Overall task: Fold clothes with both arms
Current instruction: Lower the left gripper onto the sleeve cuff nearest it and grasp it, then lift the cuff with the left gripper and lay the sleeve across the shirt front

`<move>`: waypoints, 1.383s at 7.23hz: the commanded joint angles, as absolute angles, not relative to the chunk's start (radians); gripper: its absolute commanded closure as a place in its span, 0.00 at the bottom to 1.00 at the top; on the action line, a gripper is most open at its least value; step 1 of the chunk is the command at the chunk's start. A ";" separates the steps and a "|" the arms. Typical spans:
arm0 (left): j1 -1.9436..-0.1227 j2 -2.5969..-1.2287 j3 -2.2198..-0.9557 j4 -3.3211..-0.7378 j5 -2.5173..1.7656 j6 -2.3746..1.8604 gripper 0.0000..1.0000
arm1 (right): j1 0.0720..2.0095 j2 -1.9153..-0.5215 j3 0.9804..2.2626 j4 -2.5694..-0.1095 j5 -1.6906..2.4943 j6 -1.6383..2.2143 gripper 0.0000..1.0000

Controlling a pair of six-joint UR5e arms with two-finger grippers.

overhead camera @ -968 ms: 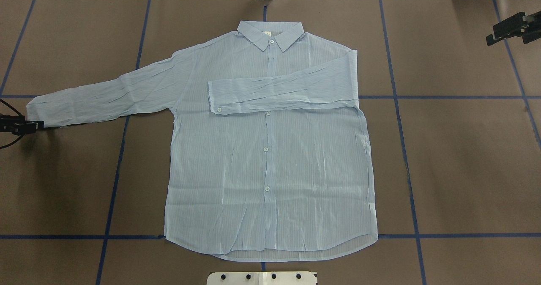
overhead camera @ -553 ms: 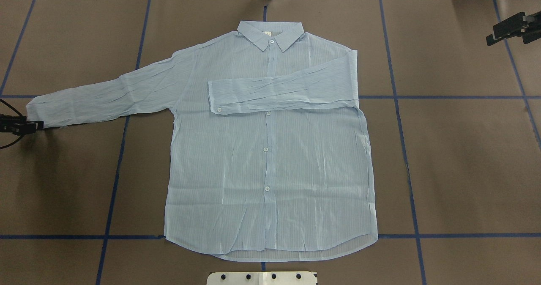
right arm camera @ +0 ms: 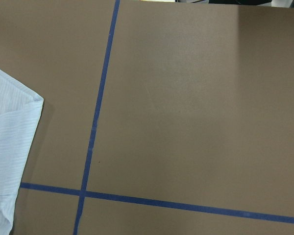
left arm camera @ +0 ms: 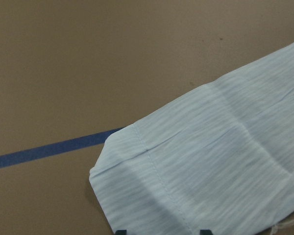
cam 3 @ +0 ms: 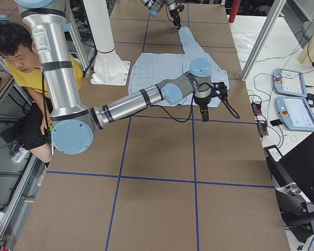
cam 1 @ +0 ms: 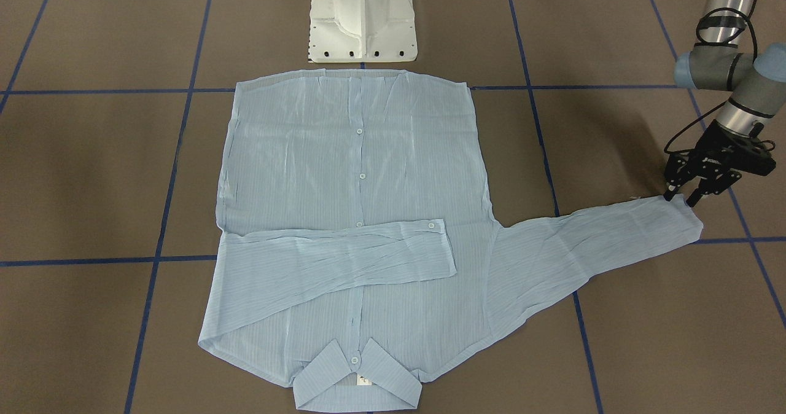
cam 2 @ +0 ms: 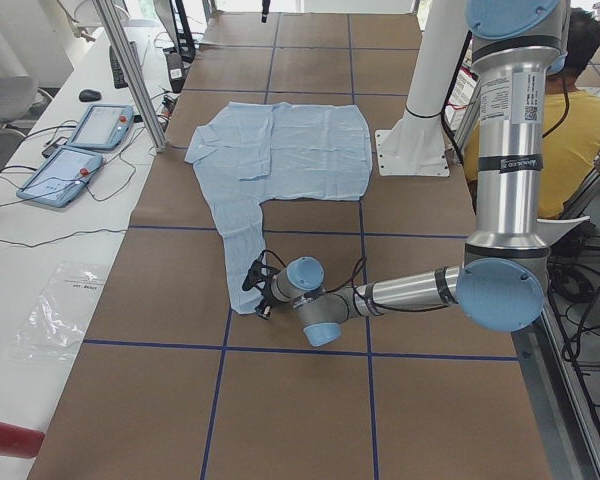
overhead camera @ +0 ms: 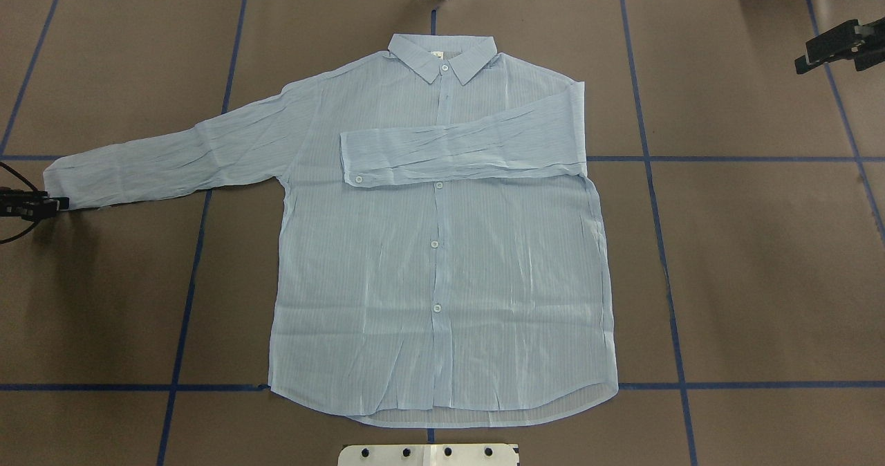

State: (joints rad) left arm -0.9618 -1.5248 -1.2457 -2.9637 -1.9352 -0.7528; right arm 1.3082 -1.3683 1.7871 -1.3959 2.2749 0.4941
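The pale-blue shirt (overhead camera: 442, 279) lies flat and buttoned on the brown table, with its collar (overhead camera: 442, 54) on the far side from the robot. One sleeve (overhead camera: 463, 151) is folded across the chest. The other sleeve (cam 1: 589, 242) stretches out to the robot's left. My left gripper (cam 1: 681, 199) is open and low at that sleeve's cuff (left arm camera: 152, 176), one fingertip on either side of the cuff's corner. My right gripper (overhead camera: 840, 48) hangs above the table's far right, away from the shirt (right arm camera: 10, 147), and looks open with nothing in it.
The white pedestal base (cam 1: 362, 15) stands just behind the shirt's hem. Blue tape lines (overhead camera: 664, 245) grid the table. A person in a yellow top (cam 2: 570, 120) sits behind the robot. Teach pendants (cam 3: 290, 99) and cables lie on the white bench beyond the collar side.
The left gripper has closed slightly at the cuff. The shirt and the right arm have not moved.
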 commanded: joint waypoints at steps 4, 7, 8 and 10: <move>-0.963 -1.520 -1.285 -2.962 -1.985 -0.746 1.00 | 1.307 -1.368 1.789 -1.396 2.275 0.497 0.00; -1.075 -1.581 -1.450 -2.951 -2.114 -0.752 1.00 | 1.307 -1.368 1.790 -1.396 2.275 0.500 0.00; -1.075 -1.645 -1.506 -2.901 -2.114 -0.793 1.00 | 1.308 -1.368 1.790 -1.396 2.275 0.500 0.00; -1.066 -1.899 -1.567 -2.597 -2.143 -0.993 1.00 | 1.307 -1.367 1.790 -1.396 2.275 0.500 0.00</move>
State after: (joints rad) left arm -1.0701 -1.7556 -1.5258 -2.7609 -2.1305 -0.8866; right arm 1.3074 -1.3673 1.7902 -1.3959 2.2749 0.5000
